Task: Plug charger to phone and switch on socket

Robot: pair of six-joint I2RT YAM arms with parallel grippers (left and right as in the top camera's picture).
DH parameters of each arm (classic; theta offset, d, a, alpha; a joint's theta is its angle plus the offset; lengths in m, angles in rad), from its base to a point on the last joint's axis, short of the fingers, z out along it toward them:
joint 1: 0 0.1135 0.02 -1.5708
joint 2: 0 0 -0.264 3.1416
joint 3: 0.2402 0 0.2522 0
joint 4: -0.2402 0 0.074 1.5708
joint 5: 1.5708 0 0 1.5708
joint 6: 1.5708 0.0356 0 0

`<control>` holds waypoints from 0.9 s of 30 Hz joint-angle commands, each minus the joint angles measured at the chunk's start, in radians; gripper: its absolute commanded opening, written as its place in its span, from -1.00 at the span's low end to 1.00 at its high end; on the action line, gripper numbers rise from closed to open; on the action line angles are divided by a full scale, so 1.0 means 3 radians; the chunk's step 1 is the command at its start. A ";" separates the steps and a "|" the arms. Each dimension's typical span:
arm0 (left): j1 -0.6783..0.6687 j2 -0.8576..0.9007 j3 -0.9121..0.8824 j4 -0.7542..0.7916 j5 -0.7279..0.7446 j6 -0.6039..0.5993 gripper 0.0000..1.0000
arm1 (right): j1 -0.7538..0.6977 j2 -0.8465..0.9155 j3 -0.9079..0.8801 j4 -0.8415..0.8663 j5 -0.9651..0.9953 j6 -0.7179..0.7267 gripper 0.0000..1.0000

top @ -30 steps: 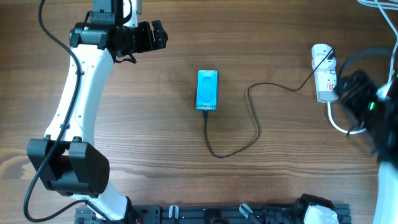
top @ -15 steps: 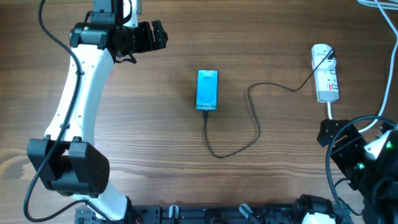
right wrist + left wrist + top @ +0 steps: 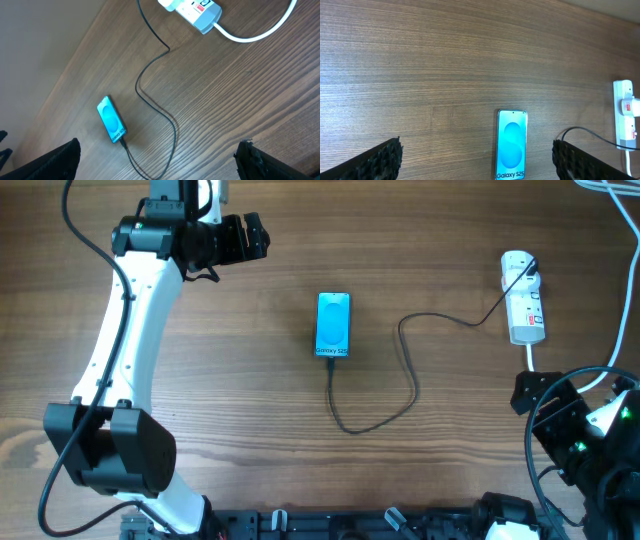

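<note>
The phone (image 3: 333, 325) lies flat mid-table with its cyan screen lit; it also shows in the left wrist view (image 3: 511, 151) and the right wrist view (image 3: 111, 120). The thin black charger cable (image 3: 410, 380) runs from the phone's lower edge in a loop to the white socket (image 3: 525, 305) at the far right. Its plug tip sits in the phone's lower edge (image 3: 123, 142). My left gripper (image 3: 262, 237) is open and empty at the back left, far from the phone. My right gripper (image 3: 528, 402) is open and empty at the front right, well below the socket.
A thick white cord (image 3: 255, 35) leaves the socket's near end and curves toward the right table edge. More cables hang at the far right (image 3: 630, 240). A black rail (image 3: 350, 525) runs along the front edge.
My right gripper has drawn back from beside the socket to the front right of the table, then stayed still. The left arm, phone and cable have not moved.
</note>
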 commanded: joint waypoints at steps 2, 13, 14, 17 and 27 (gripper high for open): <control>0.0010 0.0015 -0.0020 0.0009 -0.0020 -0.0015 1.00 | 0.0018 0.0006 -0.0020 -0.0019 0.0008 0.0006 1.00; 0.0010 0.0015 -0.0020 0.0009 -0.0020 -0.0015 1.00 | 0.0018 0.0006 -0.0022 -0.0010 -0.0095 -0.0820 1.00; 0.0010 0.0015 -0.0020 0.0008 -0.0020 -0.0015 1.00 | 0.0018 0.0006 -0.0024 -0.0006 -0.0095 -0.0917 1.00; 0.0010 0.0015 -0.0020 0.0009 -0.0020 -0.0015 1.00 | 0.0018 0.0005 -0.0042 0.0039 -0.0172 -0.1139 1.00; 0.0010 0.0015 -0.0020 0.0009 -0.0020 -0.0015 1.00 | 0.0018 -0.0099 -0.0633 0.0795 -0.1071 -0.1938 1.00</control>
